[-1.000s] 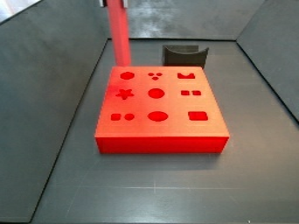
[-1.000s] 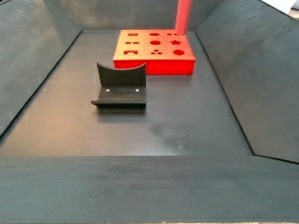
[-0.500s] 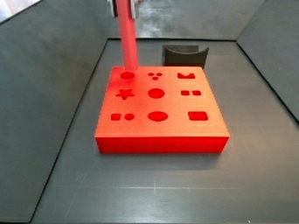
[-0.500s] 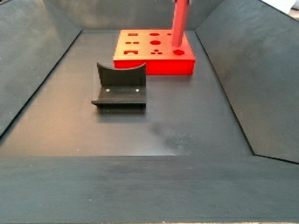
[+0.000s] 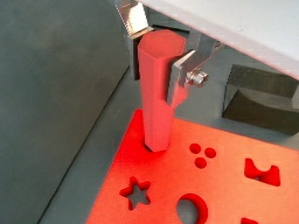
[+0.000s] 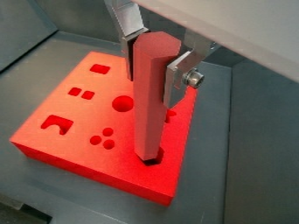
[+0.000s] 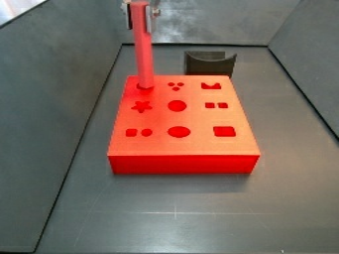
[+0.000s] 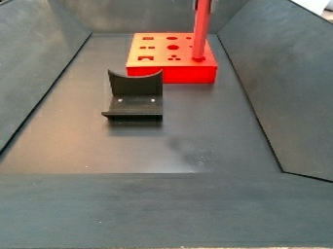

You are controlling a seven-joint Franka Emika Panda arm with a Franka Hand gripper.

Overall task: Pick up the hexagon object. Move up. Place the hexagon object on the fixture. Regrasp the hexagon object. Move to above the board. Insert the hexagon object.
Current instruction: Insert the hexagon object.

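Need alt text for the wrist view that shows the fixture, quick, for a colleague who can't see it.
The gripper holds the hexagon object upright, its lower end at a corner hole of the board. The silver fingers clamp the peg near its top. The fixture stands on the grey floor beyond the board.

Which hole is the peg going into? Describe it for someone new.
Find the red board on the dark floor. At its corner hole the hexagon object stands upright, its tip just over the opening, the gripper fingers clamping its top. Other cut-outs are empty.
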